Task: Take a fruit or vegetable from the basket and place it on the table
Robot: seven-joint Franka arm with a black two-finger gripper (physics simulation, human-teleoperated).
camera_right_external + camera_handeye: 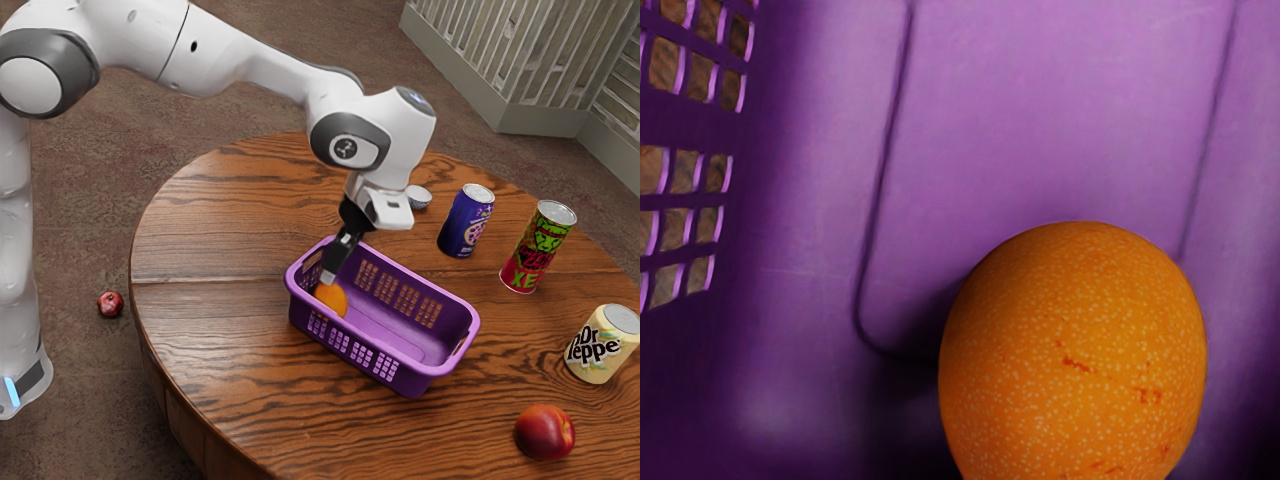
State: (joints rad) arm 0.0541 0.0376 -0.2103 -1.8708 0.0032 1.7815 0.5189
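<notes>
1. Orange (333, 301) lies in the basket (425, 373), centre of the exterior view.
2. Pincer (329, 277) is right at it; spread or pinching, I cannot tell.
3. Centre, squeeze evenly, lift straight.

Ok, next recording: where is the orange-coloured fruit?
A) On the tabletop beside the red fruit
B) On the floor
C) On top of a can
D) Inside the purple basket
D: the orange-coloured fruit lies within the walls of the purple basket, beneath the gripper.
</notes>
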